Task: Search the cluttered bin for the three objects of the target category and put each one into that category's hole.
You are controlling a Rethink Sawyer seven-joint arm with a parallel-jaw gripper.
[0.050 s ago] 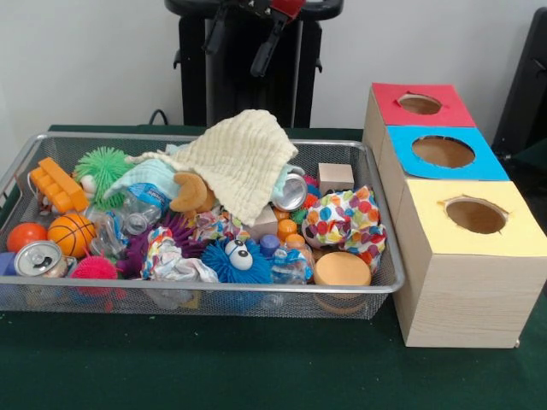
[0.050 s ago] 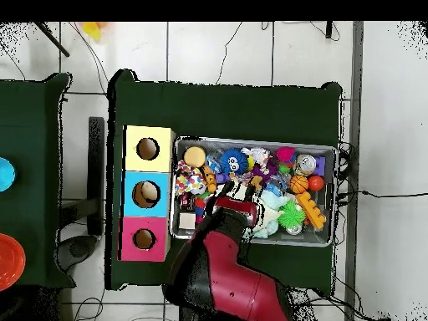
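Tabletop point(image 1: 256, 367) green, nearest me | jaws: wide open and empty, arm point(image 2: 226, 267) hangs over the bin's point(image 1: 214, 299) middle | cream cloth point(image 1: 244, 158) tops the clutter; can point(image 1: 38, 258), basketball point(image 1: 71, 232), blue googly ball point(image 1: 237, 259) near the front | red box point(image 1: 419, 104), blue box point(image 1: 443, 152) and yellow box point(image 1: 474, 218) beside the bin.

A dark green table point(image 1: 256, 367) stands before a white wall point(image 1: 85, 60) on white floor tiles point(image 2: 201, 50) (cables trail across).
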